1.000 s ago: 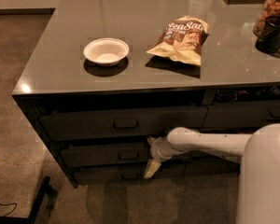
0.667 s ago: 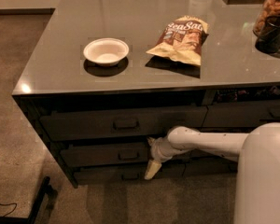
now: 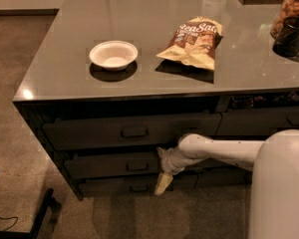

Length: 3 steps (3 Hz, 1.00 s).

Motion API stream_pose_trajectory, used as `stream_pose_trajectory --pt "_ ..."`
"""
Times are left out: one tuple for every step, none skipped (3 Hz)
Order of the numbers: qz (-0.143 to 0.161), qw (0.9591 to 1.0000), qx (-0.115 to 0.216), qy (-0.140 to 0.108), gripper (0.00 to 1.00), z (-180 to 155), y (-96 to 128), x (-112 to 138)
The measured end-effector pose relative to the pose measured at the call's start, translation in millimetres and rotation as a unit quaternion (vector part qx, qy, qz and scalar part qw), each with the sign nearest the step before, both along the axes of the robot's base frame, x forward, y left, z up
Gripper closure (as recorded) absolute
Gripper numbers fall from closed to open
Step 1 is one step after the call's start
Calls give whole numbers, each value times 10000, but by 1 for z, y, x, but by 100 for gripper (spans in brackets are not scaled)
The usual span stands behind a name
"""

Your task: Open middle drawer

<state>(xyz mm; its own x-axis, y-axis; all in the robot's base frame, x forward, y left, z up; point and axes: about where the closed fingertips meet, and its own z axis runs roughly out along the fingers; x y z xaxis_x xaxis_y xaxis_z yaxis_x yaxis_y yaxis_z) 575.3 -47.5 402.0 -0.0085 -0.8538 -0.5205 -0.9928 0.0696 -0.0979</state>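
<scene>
The middle drawer [image 3: 107, 166] shows a wide, dark grey, flat front with a small dark rectangular pull [image 3: 137, 167] at centre (second of three stacked fronts), level and facing outward. The tool [image 3: 162, 182] hangs by its right end, pointing down

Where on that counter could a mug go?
The counter is bare left of and behind the white bowl, and in front of the chip bag. The right end is crowded: jar, dark cup. The tool hangs by the middle drawer.
</scene>
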Motion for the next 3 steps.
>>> stream_pose_trajectory --pt "39 9999 -35 133 0 5 -1 -10" --pt "122 9995 -76 268 0 16 -1 -26" --pt "249 9986 -115 463 0 26 -1 -46"
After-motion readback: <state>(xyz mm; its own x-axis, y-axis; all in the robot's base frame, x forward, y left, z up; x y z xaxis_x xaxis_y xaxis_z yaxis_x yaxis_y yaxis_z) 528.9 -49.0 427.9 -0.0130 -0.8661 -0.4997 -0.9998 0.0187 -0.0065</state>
